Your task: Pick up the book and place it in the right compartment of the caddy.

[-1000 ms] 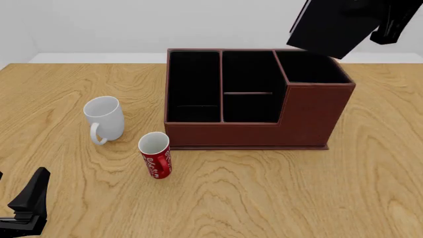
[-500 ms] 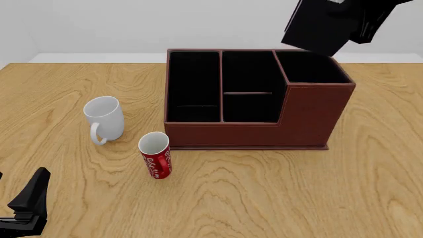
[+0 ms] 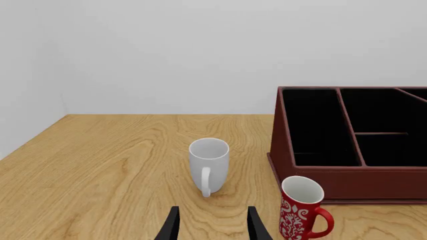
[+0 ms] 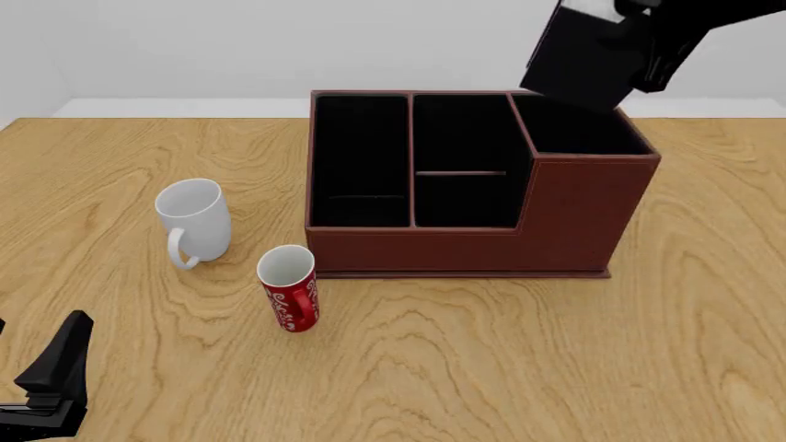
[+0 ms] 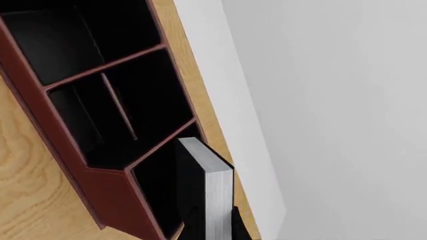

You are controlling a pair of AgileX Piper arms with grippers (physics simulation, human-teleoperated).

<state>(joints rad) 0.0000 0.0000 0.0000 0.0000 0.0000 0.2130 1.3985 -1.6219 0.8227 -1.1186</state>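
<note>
The black book [image 4: 575,63] hangs tilted in the air, its lower edge just above the far rim of the right compartment [image 4: 577,127] of the reddish-brown caddy [image 4: 577,207]. My right gripper [image 4: 636,39] is shut on the book's upper right side. In the right wrist view the book [image 5: 192,186] shows its white page edges and stands over the tall, black-lined right compartment [image 5: 159,186]. My left gripper [image 3: 212,227] is open and empty, low over the table's near left corner [image 4: 52,373].
A white mug [image 4: 194,221] stands left of the caddy, and a red cup [image 4: 290,288] stands in front of the caddy's left corner. Both show ahead of my left gripper, the mug [image 3: 209,164] and the cup [image 3: 300,209]. The caddy's other sections hold nothing.
My right gripper has carried the book left and slightly down, closer to the right compartment, and the book stands more upright. The left arm has not moved.
</note>
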